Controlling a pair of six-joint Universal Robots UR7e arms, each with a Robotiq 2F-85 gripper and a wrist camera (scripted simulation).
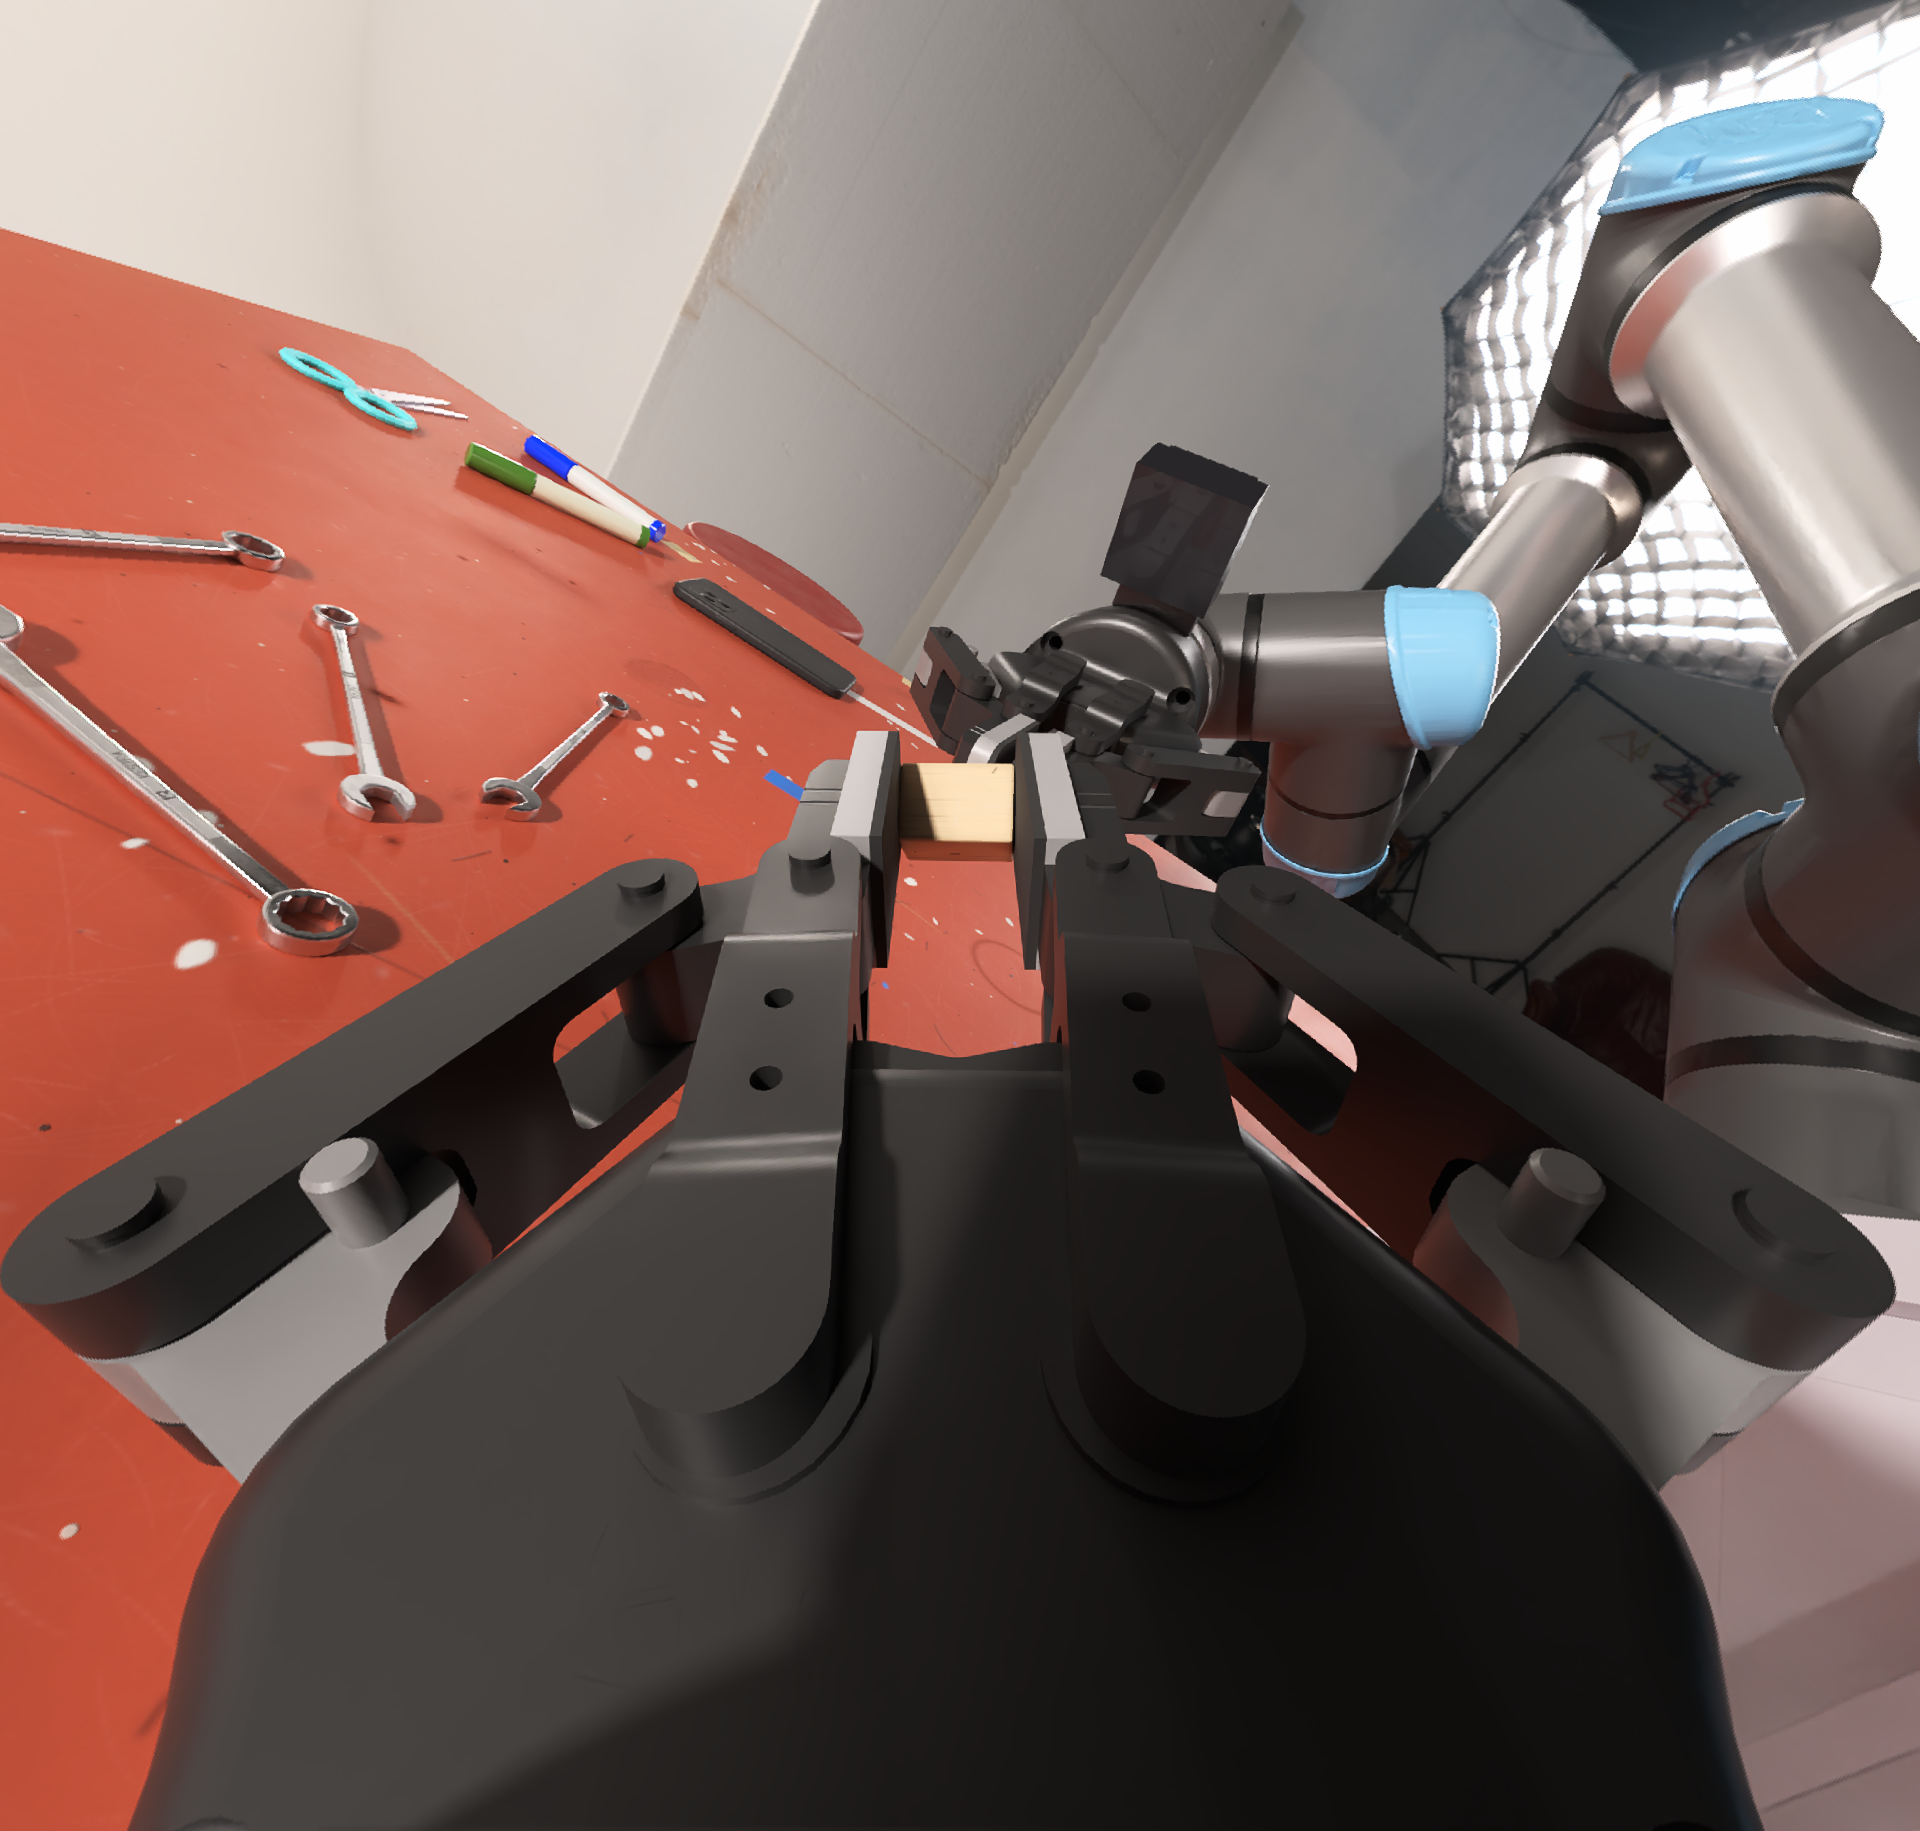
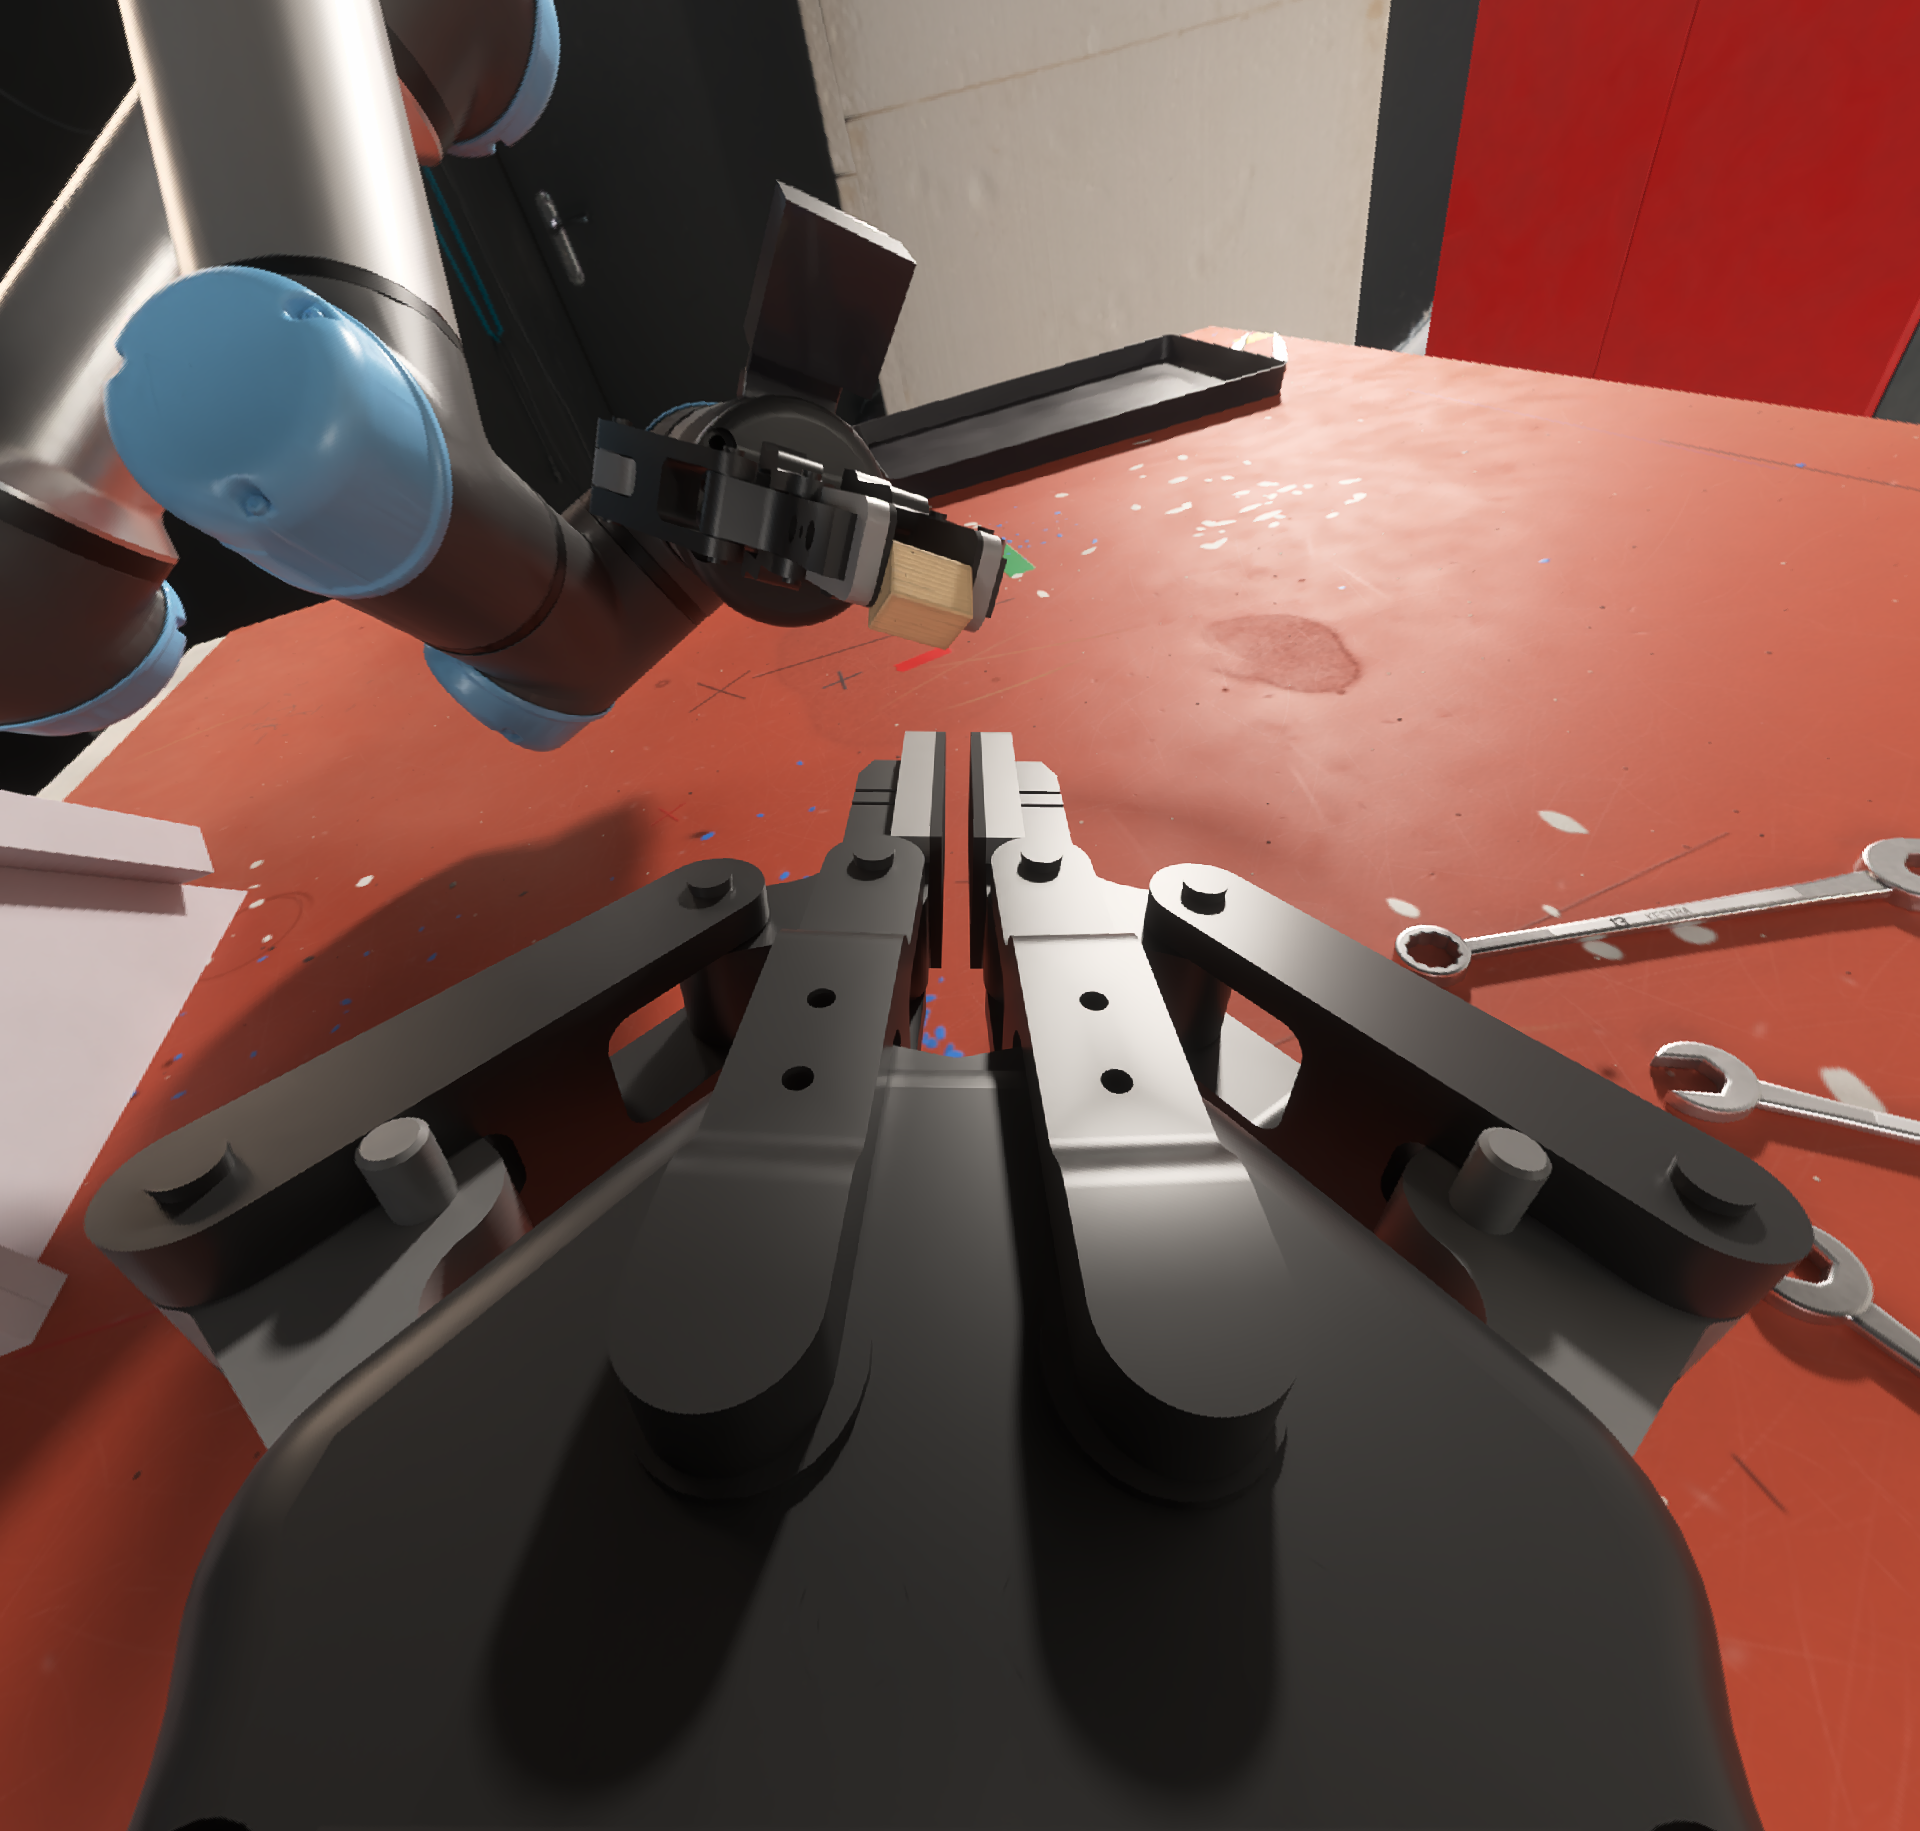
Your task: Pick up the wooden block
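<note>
Red table (image 1: 520,659) carries wrenches (image 1: 358,716), markers (image 1: 556,498), scissors (image 1: 348,389), tray (image 2: 1081,399)

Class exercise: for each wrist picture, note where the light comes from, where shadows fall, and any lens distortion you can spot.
Left wrist view: a bright gridded light panel glares at upper right; straight wall edges lean, a wide-angle effect; the wooden block is evenly lit. Right wrist view: the arm's dark shadow falls on the red table at left, and the right gripper catches highlights.
</note>
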